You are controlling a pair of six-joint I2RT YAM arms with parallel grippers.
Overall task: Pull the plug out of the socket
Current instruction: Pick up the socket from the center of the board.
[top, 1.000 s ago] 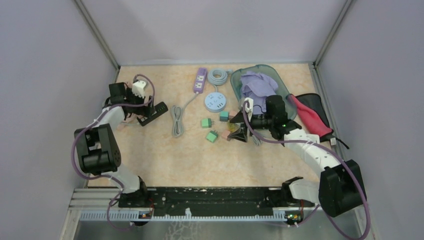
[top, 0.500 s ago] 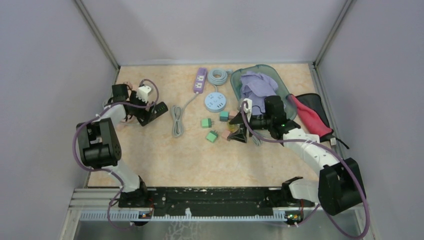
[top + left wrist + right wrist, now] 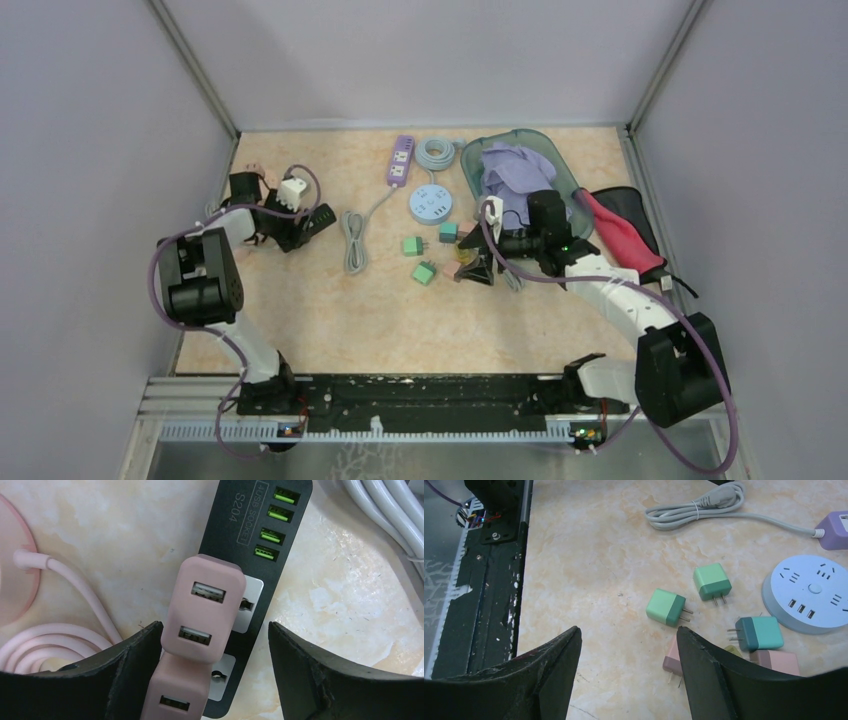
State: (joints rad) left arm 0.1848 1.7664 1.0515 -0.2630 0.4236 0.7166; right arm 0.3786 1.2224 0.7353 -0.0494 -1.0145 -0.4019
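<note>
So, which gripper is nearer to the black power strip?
Left. The left gripper straddles the pink plug seated in the black power strip; the right gripper hangs across the table, over loose green plugs.

Black-and-white arms [image 3: 618, 294] (purple cables [image 3: 152, 290])
</note>
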